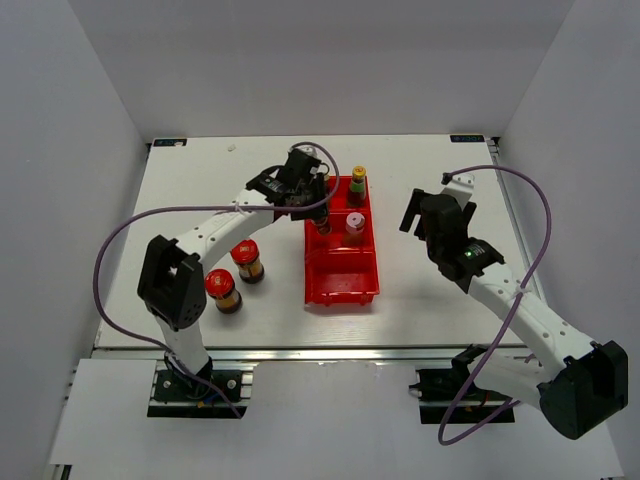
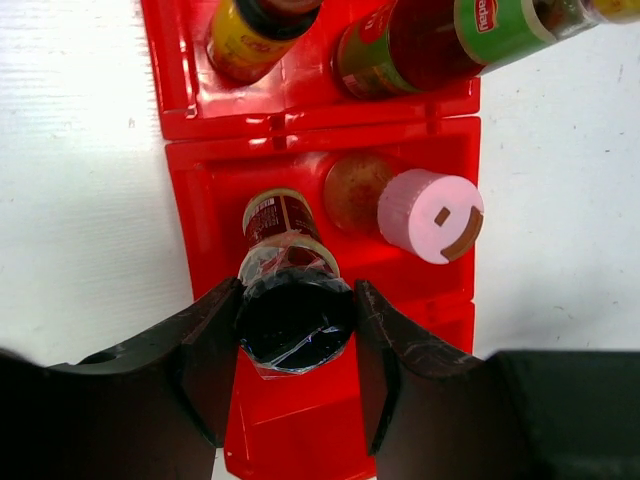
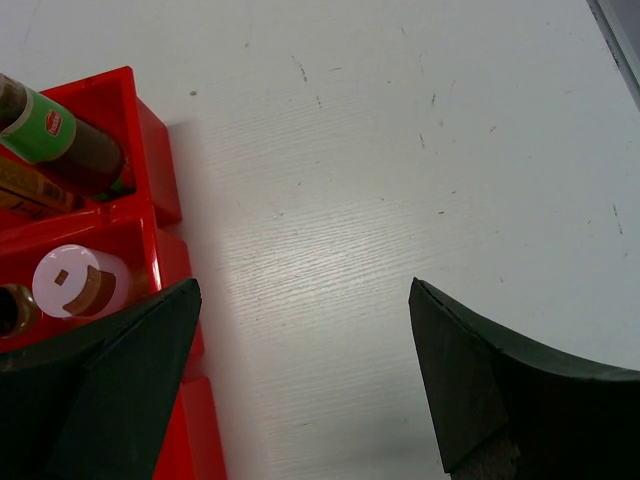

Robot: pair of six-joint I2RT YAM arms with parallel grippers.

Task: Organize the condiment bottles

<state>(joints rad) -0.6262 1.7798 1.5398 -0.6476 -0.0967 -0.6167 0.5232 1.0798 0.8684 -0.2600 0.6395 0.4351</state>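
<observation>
Setting a small dark-capped bottle with a foil-wrapped neck [image 2: 292,315] into the middle compartment of the red three-compartment plastic tray [image 2: 190,200], mid-worktop, looks like the step in hand. The left arm's jaws appear clamped on its cap. Next they need to part and lift straight up, since the pink-capped bottle [image 2: 430,215] stands just beside it in the same compartment and could be knocked. A slim green-labelled bottle [image 2: 440,40] and a yellow-labelled one [image 2: 245,35] fill the compartment nearer the far edge. Two squat red-lidded jars [image 1: 248,260] [image 1: 224,290] wait on the worktop toward the near-left corner. The right arm's jaws are apart over bare worktop toward the right edge, holding nothing.
</observation>
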